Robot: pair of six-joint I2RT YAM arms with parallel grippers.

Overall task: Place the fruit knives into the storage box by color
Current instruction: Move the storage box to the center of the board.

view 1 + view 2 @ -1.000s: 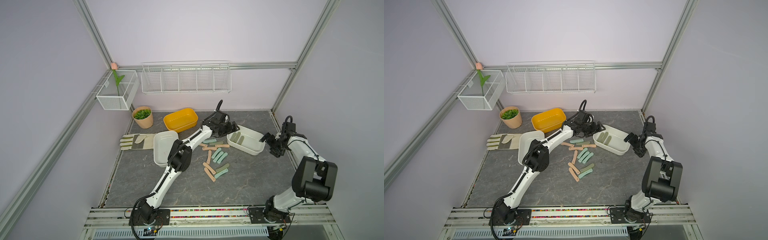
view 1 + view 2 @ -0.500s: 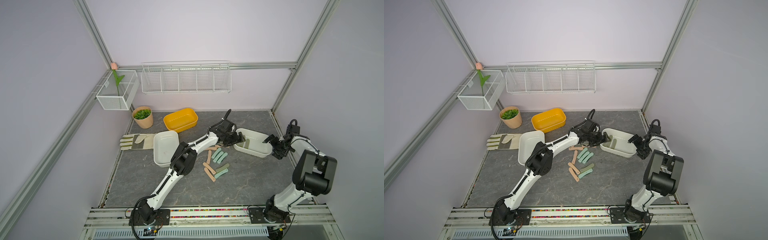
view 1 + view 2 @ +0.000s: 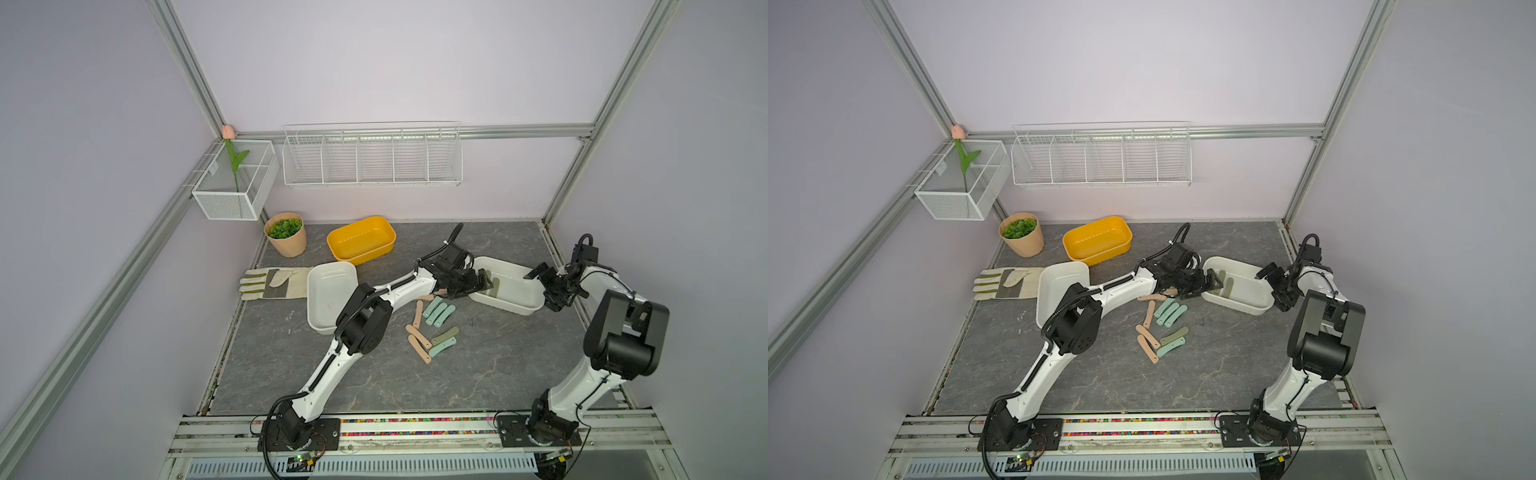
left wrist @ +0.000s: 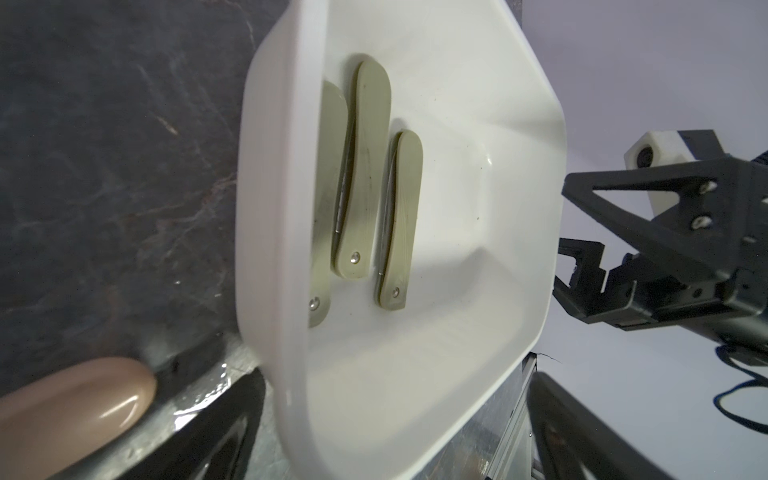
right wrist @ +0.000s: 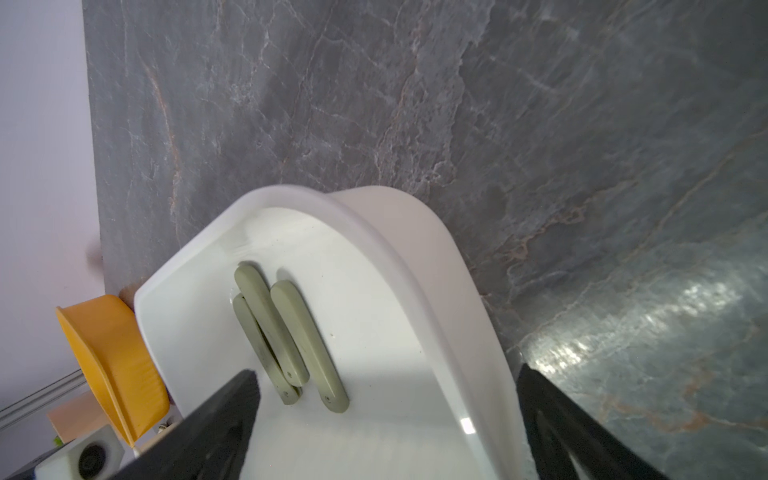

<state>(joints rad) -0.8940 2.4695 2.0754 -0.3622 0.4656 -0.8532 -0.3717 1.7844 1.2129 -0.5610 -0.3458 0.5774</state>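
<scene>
Reaching across the grey table, the left gripper [image 3: 482, 285] hangs at the left end of the right-hand white storage box [image 3: 515, 306], its jaws spread wide and holding nothing. The right gripper [image 3: 545, 288] faces it from the box's right end, jaws likewise fully apart and empty. In the right wrist view the box's end sits between its fingers [image 5: 216, 424], though contact cannot be judged. Three olive knives [image 4: 365, 174] lie crosswise together inside this box, two of them overlapping. On the table just left of the box and nearer, more fruit knives [image 3: 417, 313] lie scattered: mint ones [image 3: 437, 311] in a close row, pink ones [image 3: 419, 348], and one olive knife [image 3: 445, 335] beside a mint one. Further left sits a second white box [image 3: 332, 286], with a yellow box [image 3: 360, 241] beyond it.
</scene>
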